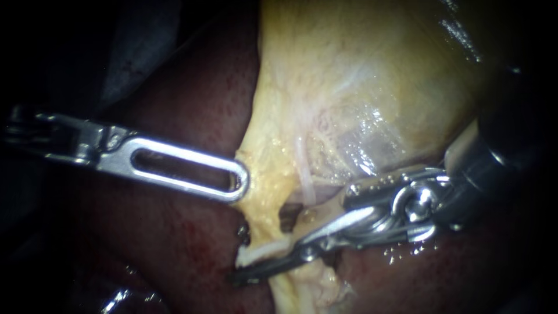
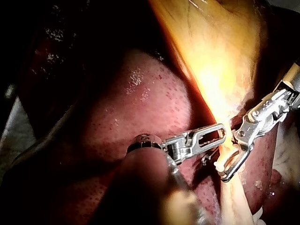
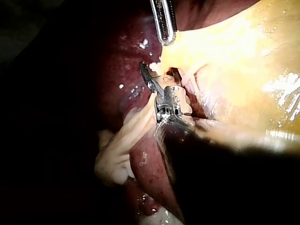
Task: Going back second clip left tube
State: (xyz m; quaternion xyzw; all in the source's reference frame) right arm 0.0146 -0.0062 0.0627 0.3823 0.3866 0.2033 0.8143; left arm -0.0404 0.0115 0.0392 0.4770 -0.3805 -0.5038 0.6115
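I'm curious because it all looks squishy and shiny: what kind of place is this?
Most likely a surgery practice bench, seen through a tiny camera. My left instrument and my right instrument, both thin and metal, are at a dark red liver and a pale yellow gallbladder.

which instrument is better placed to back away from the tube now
Right. Its open end effector sits at the tube, so it likely only needs to draw back along its shaft. The left instrument is at the gallbladder's edge, apart from the tube.
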